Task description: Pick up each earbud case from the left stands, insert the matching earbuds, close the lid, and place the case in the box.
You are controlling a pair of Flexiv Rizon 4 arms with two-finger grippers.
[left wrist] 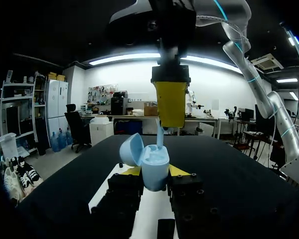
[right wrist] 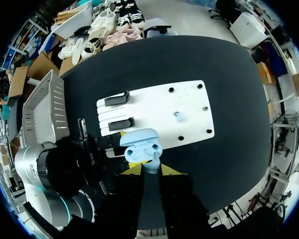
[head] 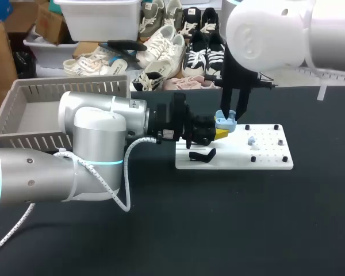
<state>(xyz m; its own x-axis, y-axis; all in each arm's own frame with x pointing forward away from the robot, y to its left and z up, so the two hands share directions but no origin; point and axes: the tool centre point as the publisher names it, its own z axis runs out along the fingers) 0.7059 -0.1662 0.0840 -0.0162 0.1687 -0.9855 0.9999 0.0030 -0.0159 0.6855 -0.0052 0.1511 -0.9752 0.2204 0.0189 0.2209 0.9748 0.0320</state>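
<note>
A light blue earbud case (left wrist: pixel 155 168) stands upright with its lid (left wrist: pixel 131 149) swung open. My left gripper (left wrist: pixel 154 173) is shut on its body from both sides, just above the white board (head: pixel 264 158). From above, my right gripper (right wrist: pixel 150 170) hangs over the open case (right wrist: pixel 142 146), shut on a pale blue earbud (left wrist: pixel 160 136) whose end touches the case's cavity. In the head view the left gripper (head: pixel 218 134) holds the case (head: pixel 225 121) under the right gripper (head: pixel 230 110). A second pale earbud (head: pixel 251 140) rests on the board.
Three black stands (right wrist: pixel 117 98) (right wrist: pixel 121 123) sit at the board's left end, and black pegs (head: pixel 284 158) dot its right part. A grey slatted box (head: pixel 23 112) stands at the table's back left.
</note>
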